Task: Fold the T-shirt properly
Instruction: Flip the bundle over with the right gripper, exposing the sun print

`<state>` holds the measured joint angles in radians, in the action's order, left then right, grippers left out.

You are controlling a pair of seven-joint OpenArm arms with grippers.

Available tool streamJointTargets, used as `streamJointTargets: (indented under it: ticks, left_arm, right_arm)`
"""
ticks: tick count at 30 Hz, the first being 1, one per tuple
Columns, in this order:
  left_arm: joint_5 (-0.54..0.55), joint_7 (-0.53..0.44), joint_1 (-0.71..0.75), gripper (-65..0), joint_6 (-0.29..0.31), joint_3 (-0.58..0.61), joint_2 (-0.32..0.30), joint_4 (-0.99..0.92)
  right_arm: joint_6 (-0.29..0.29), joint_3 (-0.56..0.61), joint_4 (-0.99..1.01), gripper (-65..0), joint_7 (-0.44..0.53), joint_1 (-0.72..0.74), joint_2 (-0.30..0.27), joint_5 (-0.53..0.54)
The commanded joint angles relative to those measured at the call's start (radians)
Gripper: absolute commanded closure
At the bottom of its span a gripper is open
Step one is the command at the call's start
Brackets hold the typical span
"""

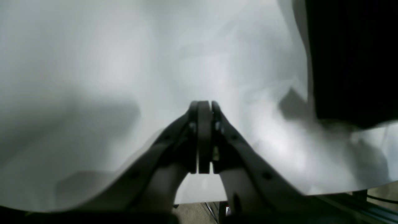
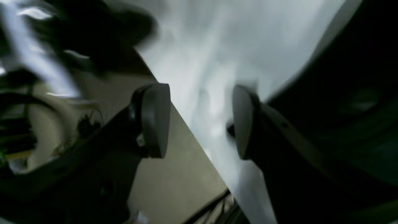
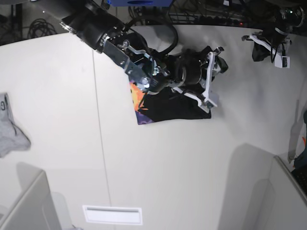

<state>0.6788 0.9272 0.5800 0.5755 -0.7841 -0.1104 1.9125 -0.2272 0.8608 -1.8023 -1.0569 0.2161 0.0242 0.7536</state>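
White tabletop (image 3: 158,163) fills the base view, with a pale flat rectangular label or slot (image 3: 112,215) near the front edge and grey panels at both front corners. At the left edge lies one small grey cloth (image 3: 10,129) with dark lettering, well apart from everything else.

Further back, near the middle of the table, lies the one T-shirt (image 3: 170,108), a black, already compacted bundle with its long axis running left to right across the view. Its left end shows a purple and orange-yellow print facing up; which end is the collar cannot be told.

Over the T-shirt's far right part hangs the right gripper (image 2: 201,121), its two pads standing well apart with nothing between them; the right wrist view shows white table and dark fabric beyond.

At the far right corner sits the left gripper (image 1: 204,137), its fingers pressed together on nothing, above bare white table.

No containers can be made out.
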Motion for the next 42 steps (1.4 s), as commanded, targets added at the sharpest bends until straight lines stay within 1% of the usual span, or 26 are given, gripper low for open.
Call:
streamJointTargets:
  ticks: [1, 3, 4, 6, 7, 8, 9, 10, 11, 14, 15, 16, 18, 21, 22, 24, 25, 27, 28, 29, 32, 34, 37, 39, 40, 42]
  left_arm:
    - [0.012, -0.02, 0.005, 0.0, 0.005, -0.007, -0.018, 0.014]
    - [0.012, -0.02, 0.005, 0.0, 0.005, -0.007, -0.021, 0.014]
    - [0.012, -0.02, 0.005, 0.0, 0.005, -0.007, -0.021, 0.014]
    - [0.012, -0.02, 0.005, 0.0, 0.005, -0.007, -0.021, 0.014]
    - [0.012, -0.02, 0.005, 0.0, 0.005, -0.007, -0.021, 0.014]
    - [0.012, -0.02, 0.005, 0.0, 0.005, -0.007, -0.021, 0.014]
    - [0.012, -0.018, 0.005, 0.0, 0.005, -0.002, -0.021, 0.017]
    - [0.015, -0.018, 0.005, 0.0, 0.005, 0.002, -0.021, 0.02]
    - [0.019, -0.018, 0.005, 0.0, 0.005, 0.005, -0.021, 0.023]
    - [0.02, -0.018, 0.004, 0.0, 0.007, 0.056, -0.021, 0.032]
    - [0.031, -0.018, 0.002, 0.0, 0.007, 0.068, -0.021, 0.04]
    - [0.06, -0.018, 0.001, 0.0, 0.007, 0.085, -0.021, 0.045]
    - [0.169, -0.018, -0.028, 0.0, 0.007, 0.104, -0.021, 0.035]
    - [0.286, -0.017, -0.061, 0.0, 0.007, 0.125, -0.021, 0.015]
    - [0.312, -0.017, -0.078, -10.0, 0.007, 0.139, -0.022, 0.012]
    - [0.333, -0.017, -0.101, -34.1, 0.007, 0.162, -0.022, 0.008]
    - [0.336, -0.017, -0.114, -43.9, 0.007, 0.177, -0.019, 0.006]
    - [0.333, -0.017, -0.14, -59.2, 0.004, 0.216, -0.015, 0.002]
    - [0.333, -0.017, -0.151, -63.7, 0.004, 0.236, -0.013, -0.012]
    - [0.333, -0.017, -0.17, -65.0, 0.002, 0.262, -0.013, -0.032]
    - [0.333, -0.017, -0.225, -65.0, 0.001, 0.329, -0.013, -0.141]
    - [0.333, -0.017, -0.257, -65.0, -0.009, 0.364, -0.013, -0.229]
    - [0.333, -0.02, -0.282, -65.0, -0.088, 0.406, -0.018, -0.313]
    - [0.333, -0.021, -0.292, -65.0, -0.113, 0.429, -0.018, -0.334]
    - [0.333, -0.021, -0.294, -61.9, -0.119, 0.44, -0.018, -0.339]
    - [0.333, -0.021, -0.297, -52.3, -0.131, 0.458, -0.018, -0.342]
  right_arm:
    - [-0.021, -0.035, -0.047, -30.3, -0.003, 0.018, -0.013, -0.001]
    - [-0.087, -0.09, -0.095, -30.3, -0.041, 0.018, -0.036, -0.001]
    - [-0.107, -0.117, -0.104, -30.3, -0.05, 0.016, -0.051, -0.001]
    - [-0.123, -0.171, -0.113, -29.1, -0.038, 0.003, -0.083, 0.001]
    - [-0.127, -0.199, -0.115, -26.3, -0.019, -0.008, -0.097, 0.001]
    - [-0.127, -0.236, -0.115, -20.9, 0.014, -0.028, -0.111, 0.001]
    - [-0.125, -0.272, -0.115, -13.8, 0.053, -0.053, -0.128, 0.001]
    - [-0.123, -0.306, -0.115, -5.4, 0.096, -0.077, -0.146, 0.004]
    - [-0.123, -0.332, -0.115, 0.0, 0.132, -0.1, -0.165, 0.005]
    - [-0.123, -0.424, -0.115, 0.0, 0.278, -0.189, -0.223, 0.005]
    - [-0.12, -0.444, -0.115, 0.0, 0.309, -0.209, -0.238, 0.005]
    - [-0.103, -0.463, -0.115, 0.0, 0.332, -0.226, -0.255, 0.007]
    - [-0.071, -0.496, -0.115, 0.0, 0.336, -0.241, -0.278, 0.007]
    - [-0.028, -0.536, -0.115, 0.0, 0.336, -0.266, -0.284, 0.007]
    - [-0.013, -0.55, -0.115, 0.0, 0.336, -0.274, -0.284, 0.007]
    - [0.021, -0.564, -0.115, 0.0, 0.336, -0.291, -0.284, 0.005]
    - [0.035, -0.564, -0.115, 0.0, 0.336, -0.295, -0.284, 0.004]
    - [0.044, -0.564, -0.115, 0.0, 0.336, -0.301, -0.286, 0.004]
    - [0.044, -0.564, -0.115, 0.0, 0.336, -0.304, -0.286, 0.002]
    - [0.044, -0.564, -0.115, 0.0, 0.336, -0.307, -0.286, 0.001]
    - [0.044, -0.564, -0.115, 0.0, 0.336, -0.312, -0.289, 0.001]
    - [0.044, -0.564, -0.115, 0.0, 0.336, -0.312, -0.304, 0.005]
    - [0.044, -0.582, -0.115, 0.0, 0.338, -0.315, -0.317, 0.007]
    - [0.047, -0.605, -0.115, 0.0, 0.341, -0.33, -0.317, 0.007]
    - [0.048, -0.618, -0.115, 0.0, 0.341, -0.338, -0.317, 0.007]
    - [0.051, -0.633, -0.124, 0.0, 0.343, -0.343, -0.315, 0.007]
